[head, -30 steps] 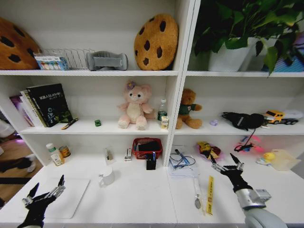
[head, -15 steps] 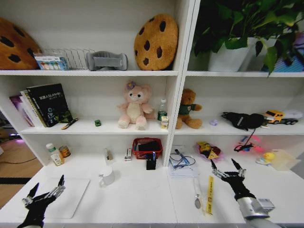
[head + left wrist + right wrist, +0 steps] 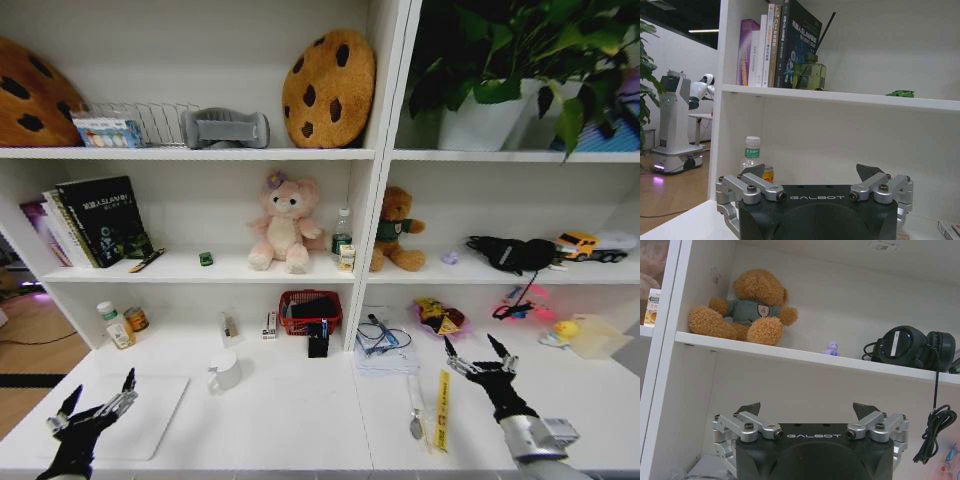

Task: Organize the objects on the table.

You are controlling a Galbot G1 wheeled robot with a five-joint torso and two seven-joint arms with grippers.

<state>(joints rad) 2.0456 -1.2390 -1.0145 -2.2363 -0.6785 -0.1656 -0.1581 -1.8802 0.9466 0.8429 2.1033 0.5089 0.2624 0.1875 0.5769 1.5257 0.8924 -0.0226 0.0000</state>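
The left gripper (image 3: 95, 402) hovers with fingers spread wide, holding nothing, above the near left part of the table (image 3: 290, 420), over a closed laptop. The right gripper (image 3: 480, 357) is likewise spread and empty, just right of the yellow strip (image 3: 441, 410). The white mug (image 3: 225, 371) stands mid-table; the small jar (image 3: 136, 319) sits at the back left.

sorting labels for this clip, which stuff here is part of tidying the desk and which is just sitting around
Part of the job:
- white mug
- yellow strip
- small jar
- table
- left claw and right claw, both open above the table

Just lying about:
- pink plush
- brown teddy bear
- cookie cushion
- books
- headphones
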